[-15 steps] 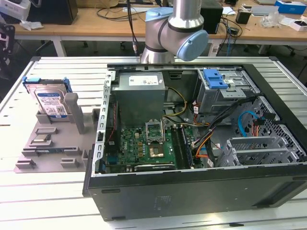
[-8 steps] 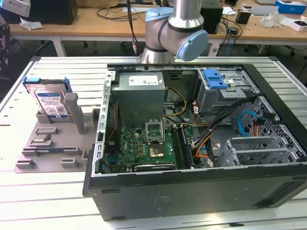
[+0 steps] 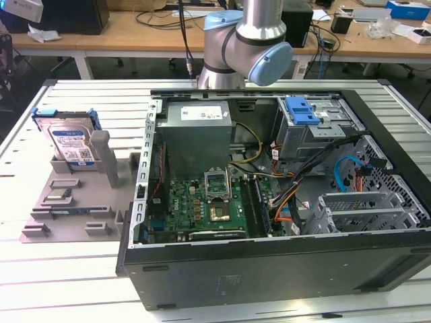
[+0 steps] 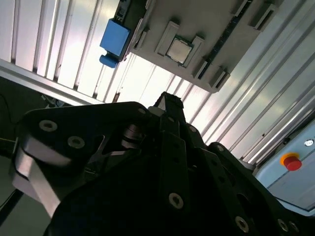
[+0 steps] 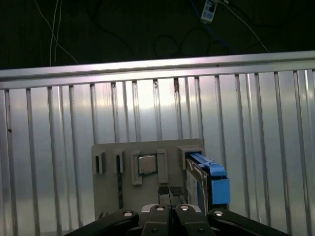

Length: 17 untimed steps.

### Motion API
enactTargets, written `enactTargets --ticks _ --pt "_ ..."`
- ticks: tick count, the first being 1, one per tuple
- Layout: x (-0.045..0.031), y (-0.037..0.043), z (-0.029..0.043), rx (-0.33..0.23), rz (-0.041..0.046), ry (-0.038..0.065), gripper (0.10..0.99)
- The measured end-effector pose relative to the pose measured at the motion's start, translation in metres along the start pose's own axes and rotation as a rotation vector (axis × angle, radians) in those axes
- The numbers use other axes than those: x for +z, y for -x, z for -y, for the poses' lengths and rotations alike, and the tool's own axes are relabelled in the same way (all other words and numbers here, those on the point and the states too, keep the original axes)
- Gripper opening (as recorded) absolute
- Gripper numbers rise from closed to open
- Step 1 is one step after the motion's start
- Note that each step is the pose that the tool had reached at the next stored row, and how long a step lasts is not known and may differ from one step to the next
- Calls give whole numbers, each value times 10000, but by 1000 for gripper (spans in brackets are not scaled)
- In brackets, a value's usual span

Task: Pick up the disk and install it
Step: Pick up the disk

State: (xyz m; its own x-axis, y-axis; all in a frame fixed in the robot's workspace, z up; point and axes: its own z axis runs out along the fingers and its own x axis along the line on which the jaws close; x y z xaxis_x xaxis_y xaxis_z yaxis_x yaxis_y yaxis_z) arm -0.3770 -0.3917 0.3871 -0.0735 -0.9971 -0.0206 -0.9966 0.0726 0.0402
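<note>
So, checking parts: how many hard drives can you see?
1: the disk stands on edge in the grey fixture, at the exterior view's left. The computer case may hide more.

The arm (image 3: 246, 37) is cut off by the exterior view's upper edge, and the far wall of the case (image 3: 269, 269) hides its lower end. On that view's left, the disk (image 3: 71, 141) stands with its lower edge sunk out of sight in the fixture (image 3: 81, 219), and a grey post (image 3: 101, 158) covers its right edge. Its label is too small to read. In the first wrist view the gripper (image 5: 170, 192) is cut off by the picture's edge and covers the fixture's near part.
</note>
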Motion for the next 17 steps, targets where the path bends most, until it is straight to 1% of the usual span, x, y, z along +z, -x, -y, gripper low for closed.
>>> enactTargets --ticks 2,3,7,10,12,13,17 --pt "0 0 0 -5 0 0 231" --pt "0 0 0 -8 0 1 231" --pt "0 0 0 -17 0 0 478" --pt "1 2 1 -21 0 0 478" --pt "2 24 10 -20 -1 0 478" --pt "5 57 24 -21 -2 2 478" --pt "9 134 70 -22 -1 1 478"
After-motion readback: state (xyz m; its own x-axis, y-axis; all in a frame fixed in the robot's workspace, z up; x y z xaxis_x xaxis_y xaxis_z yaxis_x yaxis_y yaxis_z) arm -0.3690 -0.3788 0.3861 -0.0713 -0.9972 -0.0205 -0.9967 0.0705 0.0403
